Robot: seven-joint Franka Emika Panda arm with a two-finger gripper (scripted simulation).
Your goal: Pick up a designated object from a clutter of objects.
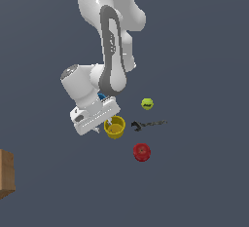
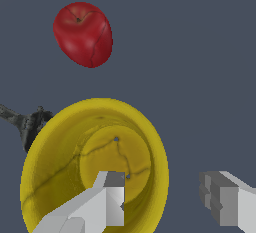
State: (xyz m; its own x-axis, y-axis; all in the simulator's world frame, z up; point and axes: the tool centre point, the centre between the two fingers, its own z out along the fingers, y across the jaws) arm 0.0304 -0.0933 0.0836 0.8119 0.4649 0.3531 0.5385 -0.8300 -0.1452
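Straddling: the gripper [image 2: 165, 202] is standing over the yellow cup [image 2: 95, 167], one finger [image 2: 107, 199] reaching inside the cup's mouth, the other finger [image 2: 225, 204] sitting outside the rim.
Gripper state: the jaws are standing apart with the cup's wall between them; neither pad is visibly pressing on the wall, so nothing is being held.
Yellow cup: it is sitting upright and mouth-up directly under the tool, its rolled rim and inner floor showing in the wrist view; in the exterior view the yellow cup [image 1: 115, 126] is lying just beside the white hand [image 1: 92, 114].
Blue cup [image 1: 101, 96]: only a sliver is showing behind the hand, mostly hidden by the arm.
Black wrench [image 1: 147, 124]: it is lying flat just beyond the yellow cup on the side away from the hand; its head [image 2: 30, 124] is peeking past the cup's rim.
Red apple [image 1: 141, 152]: it is resting near the cup, apart from it, clear of both fingers.
Green tennis ball [image 1: 147, 104]: it is sitting farther out past the wrench.
Brown wooden box [image 1: 7, 173]: it is standing well apart from the tool, at the exterior view's left edge.
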